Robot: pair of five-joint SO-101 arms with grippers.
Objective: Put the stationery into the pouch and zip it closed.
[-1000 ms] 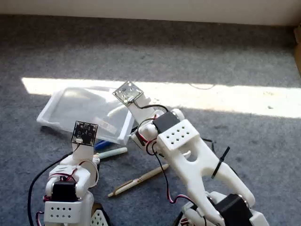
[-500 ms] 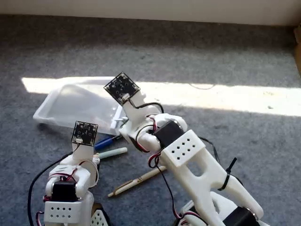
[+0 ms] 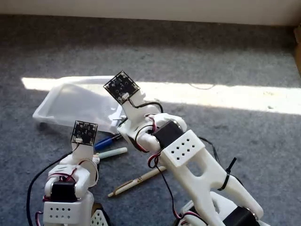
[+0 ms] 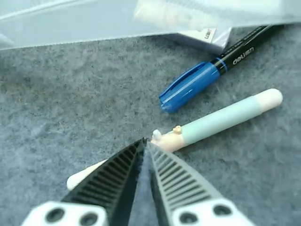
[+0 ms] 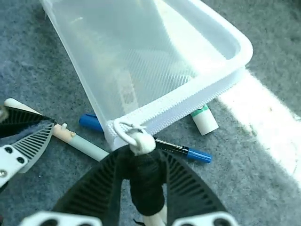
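Grey, carpet-like cloth covers the tabletop (image 3: 235,56), and a band of sunlight runs across it. In the high view the translucent white pouch (image 3: 70,106) lies in the upper left of the frame. The left arm (image 3: 70,188) stands at the lower left. The right arm (image 3: 188,155) stretches from the lower right to the pouch's near corner. Just below that corner lie a blue-capped pen (image 3: 106,141) and a mint-green pen (image 3: 113,152). A beige pen (image 3: 138,181) lies toward the lower centre. All three are outside the pouch.

In the left wrist view the left jaws are closed tip to tip with nothing between them. The mint-green pen passes beneath their tips. The blue-capped pen lies just beyond it, near the pouch's edge.

In the right wrist view the right jaws are clamped on the black-wrapped zip pull (image 5: 138,141) at the pouch's corner. The blue-capped pen runs under that corner. A small white stick with a green band (image 5: 204,120) pokes out from beneath the pouch's edge.
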